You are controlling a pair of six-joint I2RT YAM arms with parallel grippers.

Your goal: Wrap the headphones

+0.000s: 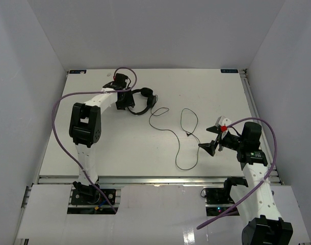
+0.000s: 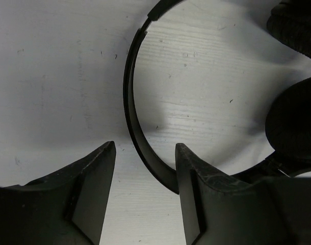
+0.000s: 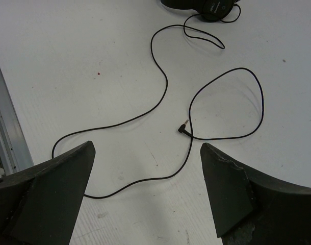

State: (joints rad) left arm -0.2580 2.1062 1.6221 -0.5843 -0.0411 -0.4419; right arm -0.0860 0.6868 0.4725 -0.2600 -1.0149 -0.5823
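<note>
Currently the headphones (image 1: pixel 140 102) lie flat left of centre toward the back of the table (image 1: pixel 120 153). The cord (image 3: pixel 164 84) trails out toward the middle in loose loops and ends at the plug (image 3: pixel 182 128).

Left gripper (image 2: pixel 144 153): low over the set, jaws partly apart and straddling the headband (image 2: pixel 129 97). The band runs close along the inner face of the right-hand finger; I cannot tell whether it touches. There is clear space to the other finger, so nothing is clamped yet. Both ear cups sit well off to the right, across the band's loop.

Right gripper (image 3: pixel 148 145): jaws at full spread, empty, hovering above the cord near the plug.

Handling estimate:
- Set looks light, so a pinch on one point should lift it, though it may swing or twist.
- Band is thin, smooth and springy. It is likely to slip sideways under the pads, so grip square across its flat face, mid-arc.
- Cups are padded and soft. They are a poor hold because they compress and roll.
- Cord is limp with no stiffness. It lies nearly flush on the table and will be hard to pinch.
- Best cord hold is probably at the plug, the only rigid part.
- Avoid tugging, since the thin cord joint at the cup is probably the weak spot.
</note>
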